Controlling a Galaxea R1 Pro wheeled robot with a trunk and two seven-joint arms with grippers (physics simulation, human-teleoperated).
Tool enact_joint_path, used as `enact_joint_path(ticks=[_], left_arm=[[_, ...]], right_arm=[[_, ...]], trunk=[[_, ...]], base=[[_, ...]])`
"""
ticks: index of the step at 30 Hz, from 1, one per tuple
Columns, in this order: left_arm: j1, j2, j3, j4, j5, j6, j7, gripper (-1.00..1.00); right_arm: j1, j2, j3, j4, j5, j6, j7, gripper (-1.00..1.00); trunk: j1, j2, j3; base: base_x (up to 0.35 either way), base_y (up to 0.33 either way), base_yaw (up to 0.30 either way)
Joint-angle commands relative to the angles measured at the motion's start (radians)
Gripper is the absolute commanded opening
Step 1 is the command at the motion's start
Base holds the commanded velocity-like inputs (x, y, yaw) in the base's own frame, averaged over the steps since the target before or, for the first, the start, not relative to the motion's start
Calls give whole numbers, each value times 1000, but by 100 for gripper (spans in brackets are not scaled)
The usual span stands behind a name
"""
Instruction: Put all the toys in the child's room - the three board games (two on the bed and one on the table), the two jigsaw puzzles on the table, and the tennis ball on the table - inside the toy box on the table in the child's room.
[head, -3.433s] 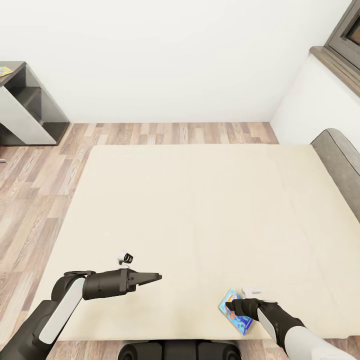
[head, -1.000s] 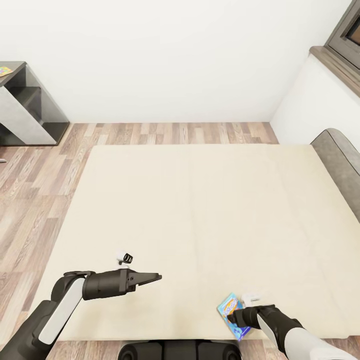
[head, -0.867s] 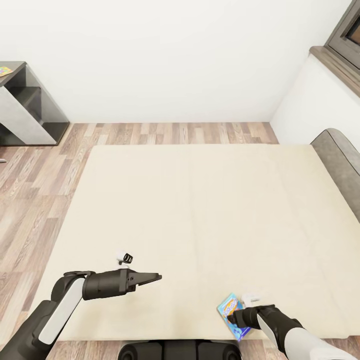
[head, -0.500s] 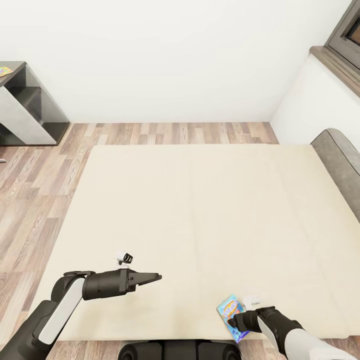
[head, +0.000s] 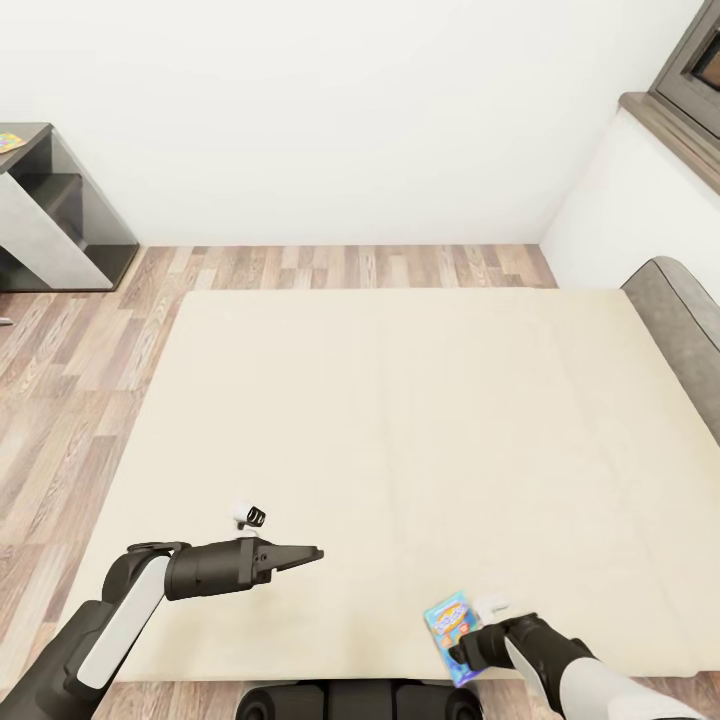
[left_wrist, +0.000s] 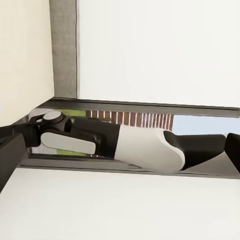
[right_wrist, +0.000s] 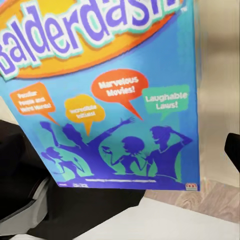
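The small blue rectangular board game box, printed "Balderdash" in purple letters on orange as the right wrist view shows, is held by the right gripper at the lower right of the head view, above the near edge of the large beige bed. One corner of the box seems to reach over the edge of the mattress. The right gripper is at the near end of the box and looks closed on this end, but the fingers are partly hidden, so the hold is my judgement only.

The left gripper hangs over the lower left part of the bed with its fingers wide apart and nothing between them.

The box looks stiff, flat and light, made of cardboard with a smooth printed surface, so it may slip or turn in a pinch at one corner. I think a hold across the short edge, with the fingers well onto both faces, would be safer.

At the upper left of the frame stands the dark grey table, with a corner of a multicoloured jigsaw puzzle slab on it.
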Motion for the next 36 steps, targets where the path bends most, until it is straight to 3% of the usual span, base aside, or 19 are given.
enact_joint_path(ticks=[1, 13, 21, 36], left_arm=[[-1, 1, -1, 0, 2, 4, -2, 100], [-1, 1, -1, 0, 2, 4, -2, 100], [-1, 1, -1, 0, 2, 4, -1, 100], [-1, 1, -1, 0, 2, 4, -2, 100]], right_arm=[[0, 1, 6, -3, 9, 5, 5, 100], [0, 37, 7, -4, 7, 7, 12, 100], [0, 61, 7, -4, 9, 7, 98, 100], [0, 69, 4, -8, -2, 5, 106, 100]], trunk=[[1, -1, -1], [1, -1, -1], [1, -1, -1], [1, -1, -1]], base=[[0, 0, 0], [0, 0, 0], [0, 0, 0], [0, 0, 0]])
